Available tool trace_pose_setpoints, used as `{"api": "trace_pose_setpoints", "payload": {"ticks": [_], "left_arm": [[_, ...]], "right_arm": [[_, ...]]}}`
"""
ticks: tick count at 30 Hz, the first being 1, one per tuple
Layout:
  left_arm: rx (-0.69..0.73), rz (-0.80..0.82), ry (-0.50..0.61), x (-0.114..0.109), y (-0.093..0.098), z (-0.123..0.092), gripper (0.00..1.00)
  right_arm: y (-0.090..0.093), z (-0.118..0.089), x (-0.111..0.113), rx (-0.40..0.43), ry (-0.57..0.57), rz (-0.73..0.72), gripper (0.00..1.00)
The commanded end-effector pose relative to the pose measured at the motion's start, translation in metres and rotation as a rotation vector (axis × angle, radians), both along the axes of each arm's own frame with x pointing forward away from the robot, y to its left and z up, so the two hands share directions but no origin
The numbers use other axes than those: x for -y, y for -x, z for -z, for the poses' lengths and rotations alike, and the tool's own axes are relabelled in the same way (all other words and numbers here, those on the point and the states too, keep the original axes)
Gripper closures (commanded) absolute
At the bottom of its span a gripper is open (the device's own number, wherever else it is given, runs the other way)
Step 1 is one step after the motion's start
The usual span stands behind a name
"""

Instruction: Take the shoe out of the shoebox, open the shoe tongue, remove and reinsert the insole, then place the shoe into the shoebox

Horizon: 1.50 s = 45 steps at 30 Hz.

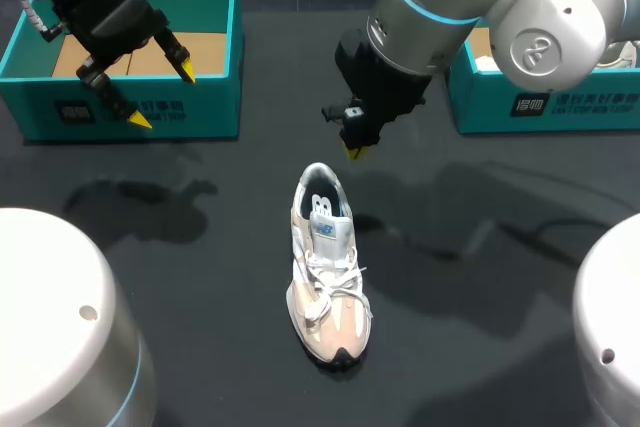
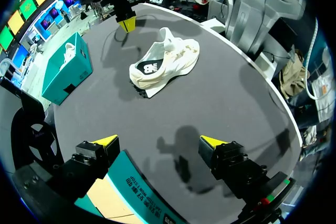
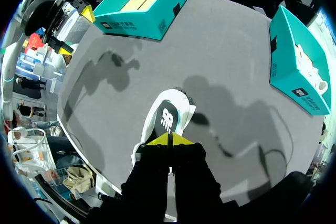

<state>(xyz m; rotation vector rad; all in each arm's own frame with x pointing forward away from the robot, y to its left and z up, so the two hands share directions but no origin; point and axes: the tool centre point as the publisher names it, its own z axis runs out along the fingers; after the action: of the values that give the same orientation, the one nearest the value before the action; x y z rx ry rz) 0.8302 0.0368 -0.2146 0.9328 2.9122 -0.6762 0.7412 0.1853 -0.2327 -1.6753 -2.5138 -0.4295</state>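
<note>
**Shoe out of its box, on the table.** The shoe, white and beige with white laces, stands on its sole on the dark table. Its toe points towards me and its heel away, and a dark insole shows in the opening. My right gripper hangs just beyond the heel and slightly to the shoe's right. Its yellow tips are pressed together with nothing between them. In the right wrist view the heel opening lies directly ahead of those tips. My left gripper is well apart from the shoe, beyond it and far to its left, over the front wall of the teal shoebox. Its fingers are spread wide and hold nothing. A brown cardboard floor shows inside that shoebox. A second teal box sits beyond the shoe to its right, with something white inside.
</note>
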Motion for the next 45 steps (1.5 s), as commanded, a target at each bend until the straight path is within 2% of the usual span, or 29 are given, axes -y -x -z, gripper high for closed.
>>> {"api": "trace_pose_setpoints", "payload": {"ticks": [1,5,7,9,20,24,30,31,41,45], "left_arm": [[0.009,0.009,-0.001,-0.005,-0.003,-0.002,0.0],[0.027,0.036,-0.014,-0.015,-0.009,-0.002,0.0],[0.035,0.058,-0.017,-0.017,-0.013,-0.004,0.0],[0.053,0.077,-0.03,-0.021,-0.017,-0.008,0.0],[0.053,0.077,-0.03,-0.021,-0.017,-0.008,0.0],[0.05,0.077,-0.029,-0.021,-0.018,-0.007,0.0],[0.043,0.085,-0.034,-0.021,-0.02,-0.007,0.0],[0.042,0.086,-0.035,-0.021,-0.021,-0.007,0.0],[0.042,0.086,-0.035,-0.021,-0.021,-0.007,0.0],[0.042,0.086,-0.035,-0.021,-0.021,-0.007,0.0]], "right_arm": [[-0.001,0.029,-0.046,-0.014,0.088,0.063,1.0],[0.003,0.038,-0.063,-0.013,0.137,0.118,1.0],[0.006,0.044,-0.066,0.001,0.207,0.176,1.0],[0.011,0.05,-0.063,0.019,0.228,0.226,1.0],[0.011,0.05,-0.063,0.019,0.228,0.226,1.0],[0.011,0.071,-0.061,0.049,0.257,0.272,1.0],[0.011,0.087,-0.058,0.101,0.345,0.317,1.0],[0.011,0.089,-0.057,0.122,0.375,0.376,1.0],[0.011,0.089,-0.057,0.122,0.375,0.376,1.0],[0.012,0.095,-0.049,0.131,0.432,0.44,1.0]]}}
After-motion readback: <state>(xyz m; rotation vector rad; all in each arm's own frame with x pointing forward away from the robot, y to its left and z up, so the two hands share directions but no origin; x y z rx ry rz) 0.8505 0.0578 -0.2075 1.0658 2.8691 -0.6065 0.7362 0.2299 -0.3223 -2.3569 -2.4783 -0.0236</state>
